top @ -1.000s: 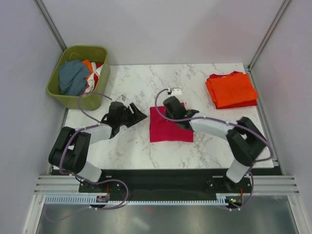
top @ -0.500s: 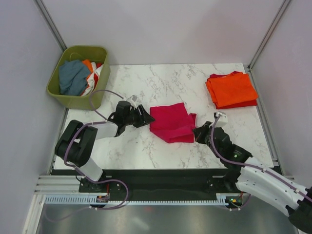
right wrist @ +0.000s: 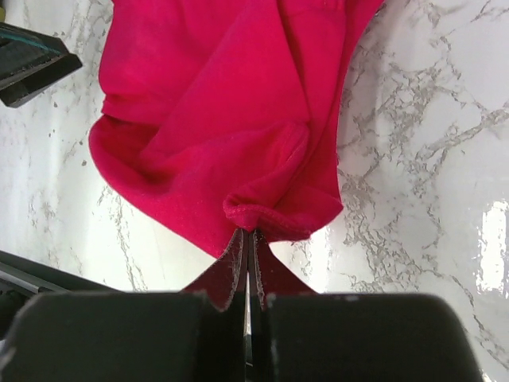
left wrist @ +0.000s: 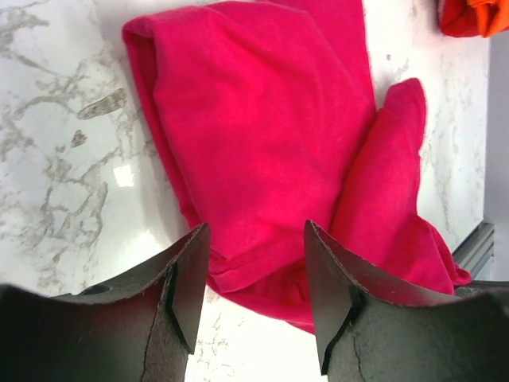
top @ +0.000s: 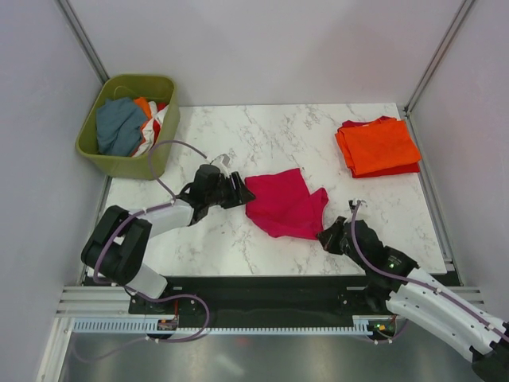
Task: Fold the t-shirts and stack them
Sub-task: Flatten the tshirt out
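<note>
A magenta-pink t-shirt [top: 282, 207] lies rumpled and partly folded in the middle of the marble table [top: 238, 135]. My right gripper [top: 326, 236] is shut on its hem at the near right corner; in the right wrist view the fingertips [right wrist: 248, 232] pinch a rolled hem of the shirt [right wrist: 223, 103]. At the shirt's left edge my left gripper [top: 238, 191] is open. In the left wrist view its jaws [left wrist: 254, 239] stand apart just short of the shirt's [left wrist: 262, 143] edge. A folded orange t-shirt [top: 378, 146] lies on a red one [top: 398, 169] at the far right.
An olive-green basket [top: 127, 163] stands at the far left corner with a blue-grey cloth [top: 119, 127] and other clothes in it. Grey walls close in the table on three sides. The left gripper's finger [right wrist: 32, 68] shows at the top left of the right wrist view.
The right arm has drawn back toward the near edge, dragging the shirt's corner and pulling its square fold out of shape. The left gripper moved right to the shirt's left edge and narrowed.
</note>
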Tool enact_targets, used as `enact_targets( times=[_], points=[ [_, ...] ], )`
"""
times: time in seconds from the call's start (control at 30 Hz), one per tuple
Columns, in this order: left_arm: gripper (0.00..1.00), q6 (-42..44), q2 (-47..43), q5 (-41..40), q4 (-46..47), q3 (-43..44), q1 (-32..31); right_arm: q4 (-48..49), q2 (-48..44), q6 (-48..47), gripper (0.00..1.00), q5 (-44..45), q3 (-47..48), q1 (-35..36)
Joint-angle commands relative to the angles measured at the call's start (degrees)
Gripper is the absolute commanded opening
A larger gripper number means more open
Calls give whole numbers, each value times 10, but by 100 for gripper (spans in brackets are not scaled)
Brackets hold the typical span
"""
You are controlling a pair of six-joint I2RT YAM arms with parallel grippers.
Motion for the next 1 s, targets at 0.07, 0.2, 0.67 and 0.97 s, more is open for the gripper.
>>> enact_targets(
  times=[0.07,0.2,0.67,0.97],
  points=[
    [58,34,15,-40,-57,42,-4,-20,-16,1,0,-7,8,0],
    [52,32,40,-19,-54,54,-7,-25,-21,3,0,1,10,-1],
    [26,36,98,5,-67,91,-31,-30,-5,7,0,25,16,0],
    [2,41,27,-30,-93,90,-28,-32,-1,-3,0,49,29,1]
  ],
)
